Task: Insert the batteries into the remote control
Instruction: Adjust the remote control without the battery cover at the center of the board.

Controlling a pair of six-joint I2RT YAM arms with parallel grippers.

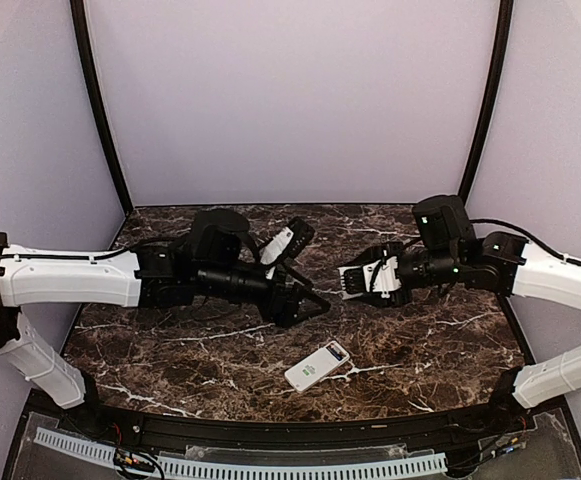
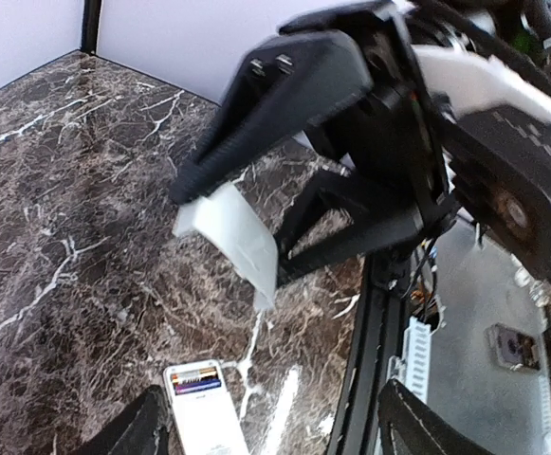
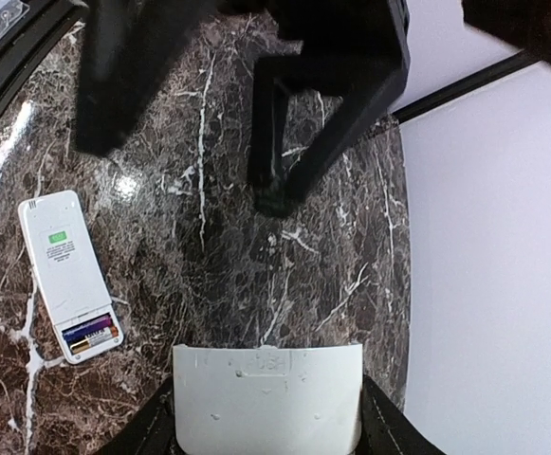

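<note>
As top camera shows, small white rectangular plastic remote control [image 1: 317, 366] lies flat on dark white-veined marble tabletop [image 1: 170, 340], near front edge, below gap between tools. Left tool [image 1: 308, 308] and right tool [image 1: 354, 281] face each other above tabletop.
Left wrist: left tool spread wide, empty; right tool pinches flat white plastic cover plate [image 2: 232, 237]; remote control lower down.
Right wrist: right tool clamped on cover plate; slim dark-and-orange cylindrical batteries [image 3: 92, 336] sit in open compartment at remote control's end.
</note>
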